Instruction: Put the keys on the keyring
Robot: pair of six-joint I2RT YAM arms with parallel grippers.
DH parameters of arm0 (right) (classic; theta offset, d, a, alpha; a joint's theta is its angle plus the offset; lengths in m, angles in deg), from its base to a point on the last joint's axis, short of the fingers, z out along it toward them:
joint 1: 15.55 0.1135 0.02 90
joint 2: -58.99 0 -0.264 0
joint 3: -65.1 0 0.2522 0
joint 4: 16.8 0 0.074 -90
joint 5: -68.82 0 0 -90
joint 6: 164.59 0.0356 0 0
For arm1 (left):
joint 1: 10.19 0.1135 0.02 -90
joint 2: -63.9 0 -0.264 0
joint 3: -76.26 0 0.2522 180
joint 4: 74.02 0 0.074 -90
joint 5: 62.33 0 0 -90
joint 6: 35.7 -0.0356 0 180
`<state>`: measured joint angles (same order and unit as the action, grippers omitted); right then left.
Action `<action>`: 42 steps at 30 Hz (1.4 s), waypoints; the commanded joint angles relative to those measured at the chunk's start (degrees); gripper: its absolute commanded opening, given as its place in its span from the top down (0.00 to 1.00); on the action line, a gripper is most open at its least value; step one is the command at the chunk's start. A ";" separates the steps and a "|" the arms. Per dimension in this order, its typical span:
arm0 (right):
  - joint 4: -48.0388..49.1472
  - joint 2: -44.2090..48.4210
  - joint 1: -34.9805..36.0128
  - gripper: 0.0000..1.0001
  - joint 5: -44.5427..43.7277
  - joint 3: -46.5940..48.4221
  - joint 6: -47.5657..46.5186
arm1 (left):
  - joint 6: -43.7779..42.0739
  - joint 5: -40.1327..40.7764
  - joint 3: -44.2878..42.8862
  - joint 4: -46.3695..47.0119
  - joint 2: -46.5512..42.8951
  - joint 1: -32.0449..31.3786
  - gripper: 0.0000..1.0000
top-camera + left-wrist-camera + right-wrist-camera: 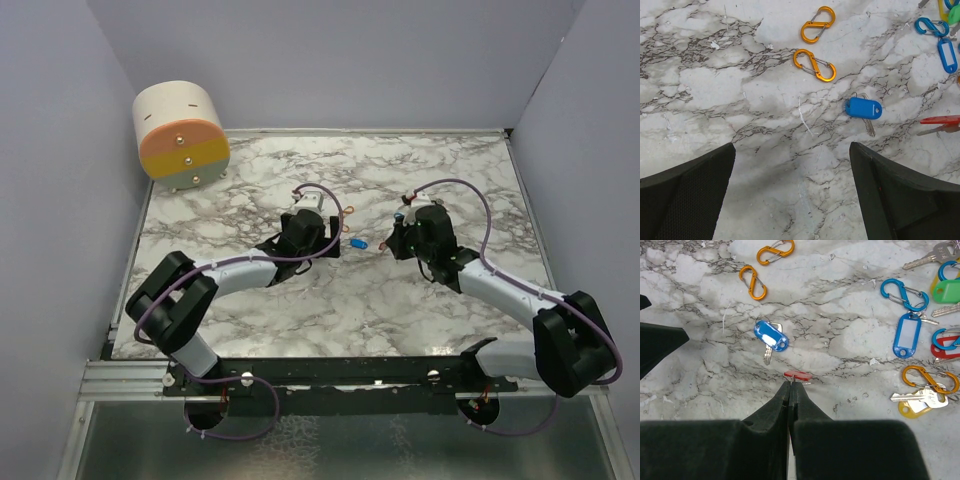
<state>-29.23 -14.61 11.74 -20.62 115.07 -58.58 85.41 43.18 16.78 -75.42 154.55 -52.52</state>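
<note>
On a marble bench [705, 85], the left end effector [792, 170] is seen spread wide, with a blue-tagged key [864, 108] lying flat just beyond it, near two orange loop clips [814, 65]. The right end effector [790, 384] is pressed together, and a red-tagged key [797, 375] is met at its tips; whether that tag is actually pinched cannot be told. Other keys [907, 335], tagged green, blue and yellow, are scattered well to the right among more clips.
</note>
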 commanded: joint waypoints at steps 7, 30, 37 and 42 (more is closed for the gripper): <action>1.89 2.68 0.15 0.99 0.43 -1.66 -1.29 | -1.09 1.14 -4.86 0.09 4.51 0.92 0.02; 2.13 8.02 0.08 0.99 1.82 -2.98 -1.14 | -0.92 -0.50 -18.34 -1.28 20.97 1.59 0.10; 2.02 8.67 0.11 0.99 1.82 -3.10 -0.99 | 0.96 -3.57 -21.56 -1.11 24.79 1.54 0.19; 1.89 9.00 0.13 0.99 1.80 -3.17 -0.92 | 2.02 -5.19 -22.27 -1.24 26.28 1.54 0.24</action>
<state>-28.82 -6.96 11.76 -19.99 112.42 -59.32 85.52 41.43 -5.01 -75.95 178.73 -51.12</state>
